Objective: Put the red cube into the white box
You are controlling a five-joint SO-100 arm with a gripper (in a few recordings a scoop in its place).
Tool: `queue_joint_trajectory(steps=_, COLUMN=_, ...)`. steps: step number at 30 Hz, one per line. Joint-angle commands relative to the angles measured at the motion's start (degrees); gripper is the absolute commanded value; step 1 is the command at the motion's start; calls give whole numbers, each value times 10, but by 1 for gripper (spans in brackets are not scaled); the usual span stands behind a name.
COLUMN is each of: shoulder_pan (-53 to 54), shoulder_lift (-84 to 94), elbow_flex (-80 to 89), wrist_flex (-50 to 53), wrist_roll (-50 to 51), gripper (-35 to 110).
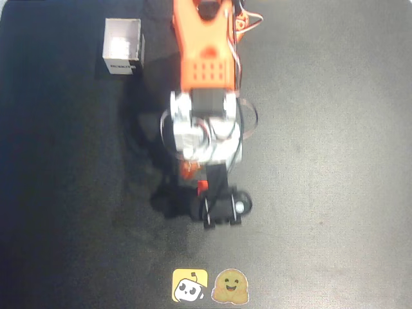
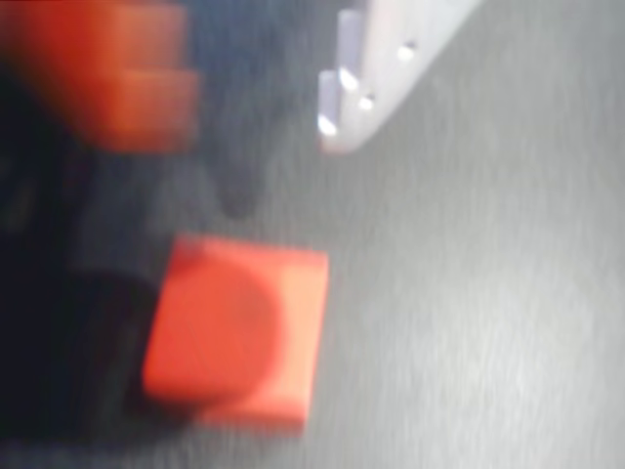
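Observation:
In the wrist view the red cube (image 2: 239, 332) lies flat on the dark grey mat, blurred, low and left of centre. My gripper (image 2: 254, 117) hangs over it and is open: an orange finger (image 2: 107, 78) is at the top left, a pale finger (image 2: 371, 78) at the top, and a wide bare gap lies between them. The cube is below that gap and touches neither finger. In the overhead view the gripper (image 1: 196, 179) is mostly hidden under the white wrist housing. The white box (image 1: 122, 46) stands at the upper left, its dark label facing the front.
The orange arm (image 1: 206, 51) reaches down from the top centre of the overhead view. Two stickers (image 1: 211, 286) lie at the mat's (image 1: 335, 161) bottom edge. A black camera mount (image 1: 220, 207) sticks out below the wrist.

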Motion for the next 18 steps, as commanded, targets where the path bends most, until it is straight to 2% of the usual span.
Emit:
queue_joint_trajectory(steps=1, shoulder_pan=-9, shoulder_lift=-27, elbow_flex=-56, wrist_flex=-2, wrist_roll=18, gripper=27)
queue_joint_trajectory(steps=18, shoulder_pan=-21, shoulder_lift=-134, elbow_flex=-66, wrist_flex=-72, wrist_roll=71, gripper=25)
